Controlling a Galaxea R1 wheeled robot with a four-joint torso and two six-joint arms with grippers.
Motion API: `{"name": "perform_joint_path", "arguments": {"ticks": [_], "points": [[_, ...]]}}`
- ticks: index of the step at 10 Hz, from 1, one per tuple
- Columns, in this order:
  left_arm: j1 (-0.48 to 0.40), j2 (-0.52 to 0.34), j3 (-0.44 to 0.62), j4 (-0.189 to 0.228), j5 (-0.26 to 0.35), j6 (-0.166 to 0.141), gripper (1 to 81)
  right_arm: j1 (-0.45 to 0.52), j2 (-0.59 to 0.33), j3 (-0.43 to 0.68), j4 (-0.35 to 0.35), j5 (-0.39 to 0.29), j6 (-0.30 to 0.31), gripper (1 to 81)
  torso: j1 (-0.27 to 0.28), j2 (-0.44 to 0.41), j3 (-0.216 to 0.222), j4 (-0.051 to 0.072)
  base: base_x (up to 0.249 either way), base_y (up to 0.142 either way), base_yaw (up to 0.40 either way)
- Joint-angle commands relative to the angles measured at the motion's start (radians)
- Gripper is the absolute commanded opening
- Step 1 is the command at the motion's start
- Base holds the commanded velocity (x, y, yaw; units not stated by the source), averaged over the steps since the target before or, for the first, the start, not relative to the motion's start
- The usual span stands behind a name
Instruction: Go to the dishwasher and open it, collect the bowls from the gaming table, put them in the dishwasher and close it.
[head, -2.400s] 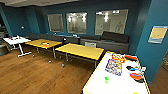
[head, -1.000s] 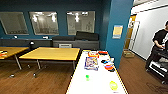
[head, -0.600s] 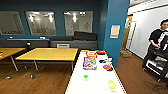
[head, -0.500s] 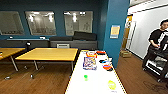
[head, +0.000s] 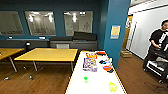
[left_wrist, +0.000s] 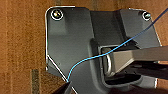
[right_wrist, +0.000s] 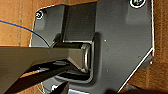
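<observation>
Two bowls, bright green bowl and pale yellow-green bowl, sit on the white table near game boxes; finger state cannot be told.

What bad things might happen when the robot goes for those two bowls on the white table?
The green bowl and the yellow-green bowl look small and light, so a clumsy touch might knock one off the white table, especially the yellow-green one near the edge. The colourful game boxes lie just beyond them and might get bumped. A person stands close by on the right, so the robot should turn carefully.
</observation>
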Motion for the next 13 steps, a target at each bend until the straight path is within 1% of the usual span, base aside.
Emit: {"name": "perform_joint_path", "arguments": {"ticks": [1, 7, 10, 11, 12, 13], "points": [[-0.055, -0.004, -0.002, 0.001, 0.040, 0.001, 81.1, 0.062, -0.005, 0.004, 0.000, -0.046, -0.001, 81.1, 0.000, 0.000, 0.000, 0.000, 0.128, 0.000, 0.000], [-0.055, -0.004, -0.002, 0.003, 0.040, 0.001, 81.1, 0.059, -0.006, 0.005, 0.014, -0.046, 0.000, 81.1, 0.000, 0.000, 0.000, 0.000, 0.125, 0.000, 0.000], [-0.055, -0.002, 0.000, 0.000, 0.040, -0.002, 81.1, 0.062, -0.023, 0.019, 0.017, -0.045, 0.013, 81.1, 0.002, 0.001, 0.000, 0.000, 0.000, 0.000, 0.000], [-0.055, -0.004, -0.003, -0.005, 0.039, -0.010, 81.1, 0.064, -0.041, 0.039, 0.019, -0.042, 0.017, 81.1, 0.001, 0.001, 0.000, 0.000, 0.000, 0.000, 0.000], [-0.055, -0.005, -0.003, -0.028, 0.039, -0.012, 81.1, 0.059, -0.072, 0.079, 0.034, -0.022, 0.040, 81.1, 0.001, 0.001, 0.000, 0.000, 0.000, 0.000, 0.000], [-0.055, -0.007, -0.003, -0.049, 0.039, -0.012, 81.1, 0.058, -0.136, 0.159, 0.065, 0.007, 0.077, 81.1, 0.000, 0.001, 0.000, 0.000, 0.000, 0.000, 0.000]]}}
